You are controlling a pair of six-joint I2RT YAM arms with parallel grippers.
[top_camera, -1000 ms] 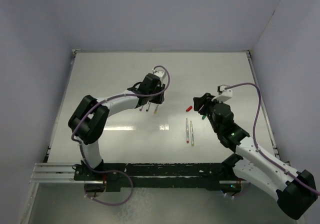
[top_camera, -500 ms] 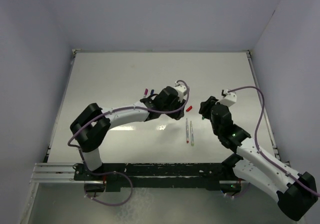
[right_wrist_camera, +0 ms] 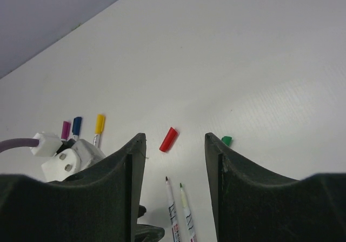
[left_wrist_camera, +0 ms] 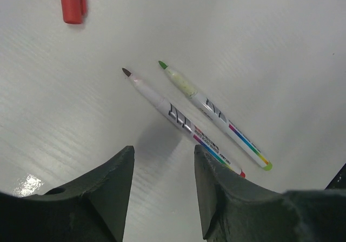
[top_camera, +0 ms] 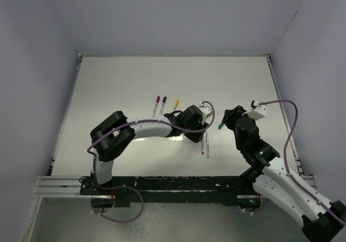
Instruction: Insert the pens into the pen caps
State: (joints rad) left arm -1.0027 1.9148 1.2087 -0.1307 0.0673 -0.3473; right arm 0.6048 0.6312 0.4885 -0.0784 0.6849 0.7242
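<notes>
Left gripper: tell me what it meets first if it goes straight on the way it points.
Probably the dark-tipped pen, lying just ahead of the open left gripper, in line with its gap; the green-tipped pen lies beside it, right of that line. Depth is unclear.

Between the left fingers [left_wrist_camera: 105,190] the gap stands wide over bare table [left_wrist_camera: 65,107] — yet the red pen [left_wrist_camera: 181,123] lies slantwise just ahead, its tail almost under one of them, with the green pen [left_wrist_camera: 216,112] just beyond it. The red cap [left_wrist_camera: 72,1] lies farther ahead, well clear. Ahead of the right fingers [right_wrist_camera: 232,193], the red cap and the green cap [right_wrist_camera: 226,140] lie apart — the other arm's white block [right_wrist_camera: 65,158] crowds one side.
</notes>
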